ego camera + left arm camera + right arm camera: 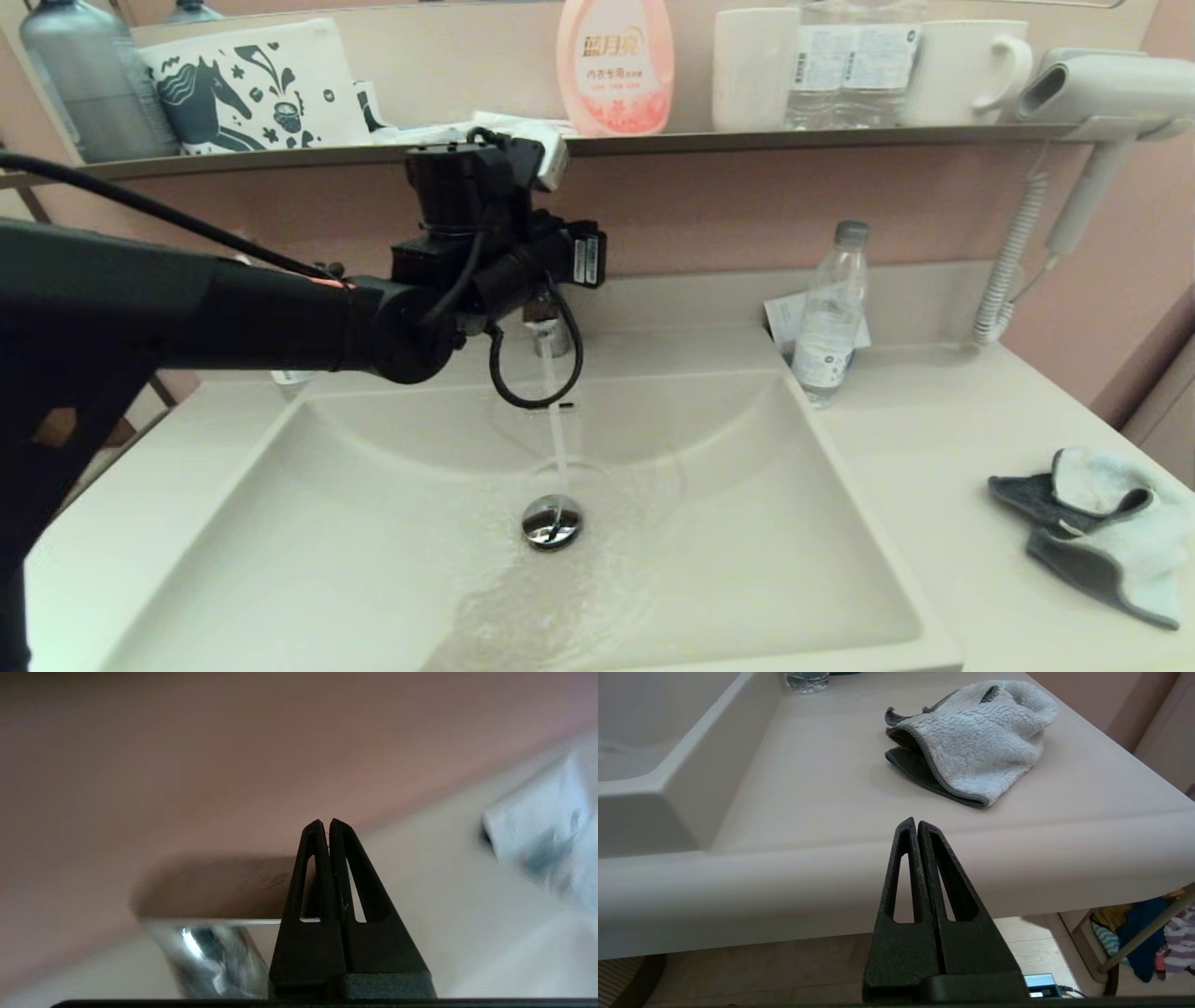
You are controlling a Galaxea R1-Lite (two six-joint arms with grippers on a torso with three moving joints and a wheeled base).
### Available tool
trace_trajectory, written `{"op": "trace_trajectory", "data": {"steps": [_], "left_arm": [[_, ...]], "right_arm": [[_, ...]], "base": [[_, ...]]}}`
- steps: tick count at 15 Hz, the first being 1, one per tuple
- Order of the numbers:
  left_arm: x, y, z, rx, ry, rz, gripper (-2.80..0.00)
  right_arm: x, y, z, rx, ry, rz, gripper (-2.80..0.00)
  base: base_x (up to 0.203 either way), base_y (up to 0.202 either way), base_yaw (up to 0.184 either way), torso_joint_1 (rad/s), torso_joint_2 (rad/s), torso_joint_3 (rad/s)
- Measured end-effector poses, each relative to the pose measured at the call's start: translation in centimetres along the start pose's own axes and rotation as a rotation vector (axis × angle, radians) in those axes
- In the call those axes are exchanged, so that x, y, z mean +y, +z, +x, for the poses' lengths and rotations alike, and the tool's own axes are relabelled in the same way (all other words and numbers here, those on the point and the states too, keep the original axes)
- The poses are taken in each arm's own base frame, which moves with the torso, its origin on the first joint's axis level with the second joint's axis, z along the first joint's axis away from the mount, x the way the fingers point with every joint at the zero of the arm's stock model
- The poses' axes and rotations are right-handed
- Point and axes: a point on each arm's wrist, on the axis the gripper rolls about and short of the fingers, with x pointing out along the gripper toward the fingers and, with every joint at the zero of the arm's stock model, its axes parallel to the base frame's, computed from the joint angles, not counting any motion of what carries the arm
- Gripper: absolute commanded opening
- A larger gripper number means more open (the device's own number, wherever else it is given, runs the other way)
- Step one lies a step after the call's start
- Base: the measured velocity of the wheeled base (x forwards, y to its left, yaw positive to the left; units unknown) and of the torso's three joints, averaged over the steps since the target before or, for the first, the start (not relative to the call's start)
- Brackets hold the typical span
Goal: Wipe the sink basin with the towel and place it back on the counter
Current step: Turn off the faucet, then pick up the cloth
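Water runs from the chrome faucet [551, 336] into the cream-white sink basin [747, 560] and over the round drain plug [552, 520]. My left arm [280, 317] reaches across the basin's back to the faucet. The left gripper [325, 821] is shut and empty beside the faucet's chrome body [210, 956], close to the pink wall. The towel [1102, 537], pale blue-white with a dark grey underside, lies crumpled on the counter [934, 448] right of the basin. My right gripper [916, 821] is shut and empty, low before the counter's front edge, short of the towel [976, 746].
A clear water bottle [831, 317] stands at the basin's back right corner with a paper card behind it. The wall shelf [747, 140] above holds a pink bottle [615, 65], mugs and a pouch. A hair dryer [1102, 89] with a coiled cord [1013, 261] hangs at the right.
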Motion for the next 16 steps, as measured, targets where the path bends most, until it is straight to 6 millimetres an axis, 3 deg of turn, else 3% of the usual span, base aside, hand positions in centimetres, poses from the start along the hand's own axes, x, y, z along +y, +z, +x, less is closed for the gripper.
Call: {"op": "trace_trajectory", "data": {"steps": [4, 9, 13, 16], "left_arm": [[-1.1, -1.2, -0.8, -0.004, -0.021, 0.003, -2.8], [-0.5, 0.9, -3.1, -0.034, -0.016, -0.001, -2.8], [2.5, 2.4, -9.5, -0.081, 0.04, -0.012, -2.8], [4.0, 1.5, -16.5, -0.068, 0.082, -0.024, -2.8]], "right_arm": [[0.0, 0.0, 0.0, 0.0, 0.0, 0.0, -2.8], [0.0, 0.0, 0.0, 0.0, 0.0, 0.0, -2.8], [0.0, 0.0, 0.0, 0.0, 0.0, 0.0, -2.8], [0.0, 0.0, 0.0, 0.0, 0.0, 0.0, -2.8]], "base": [[0.0, 0.0, 0.0, 0.0, 0.0, 0.0], [0.0, 0.0, 0.0, 0.0, 0.0, 0.0], [0.0, 0.0, 0.0, 0.0, 0.0, 0.0], [0.0, 0.0, 0.0, 0.0, 0.0, 0.0]]}}
